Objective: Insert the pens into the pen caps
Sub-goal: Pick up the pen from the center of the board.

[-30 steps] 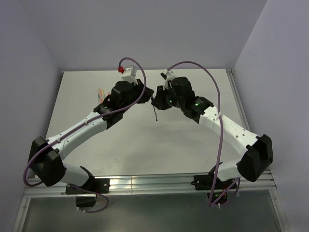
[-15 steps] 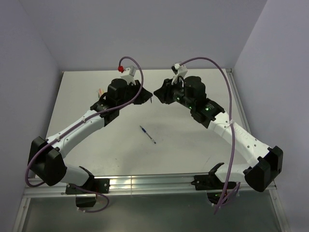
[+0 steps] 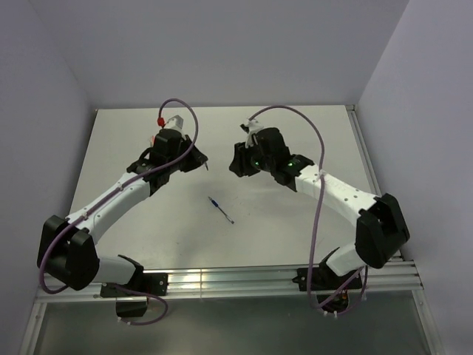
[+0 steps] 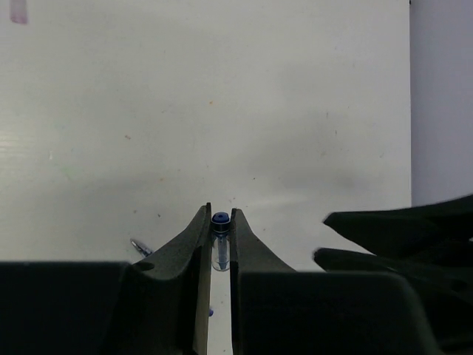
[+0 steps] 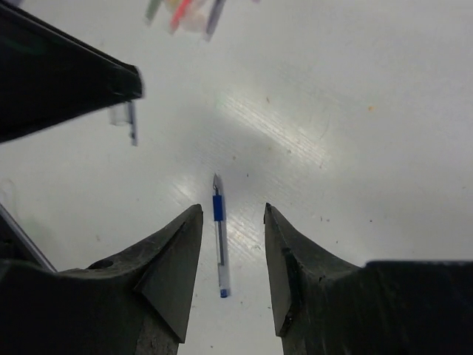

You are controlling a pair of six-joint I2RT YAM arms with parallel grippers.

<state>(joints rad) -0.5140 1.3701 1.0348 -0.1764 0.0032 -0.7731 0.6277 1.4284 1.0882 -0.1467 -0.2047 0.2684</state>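
Observation:
A blue pen (image 3: pixel 220 210) with a clear barrel lies flat on the white table, uncapped; it also shows in the right wrist view (image 5: pixel 219 237). My right gripper (image 5: pixel 233 208) is open and empty, hovering above the pen with one finger either side of it; from above it (image 3: pixel 238 164) is up and right of the pen. My left gripper (image 4: pixel 220 212) is shut on a clear pen cap with a blue end (image 4: pixel 220 238), held above the table; from above it (image 3: pixel 202 161) is up and left of the pen. The cap also shows in the right wrist view (image 5: pixel 127 117).
Several more coloured pens (image 5: pixel 185 11) lie in a blurred bunch at the far side, mostly hidden under my left arm (image 3: pixel 133 185) from above. The table's metal rail (image 3: pixel 222 281) runs along the near edge. Walls close in on the left, back and right.
The blue pen left my right gripper and now lies on the table. My left gripper has drawn back to the left with the cap. My right gripper has opened and come down toward the pen.

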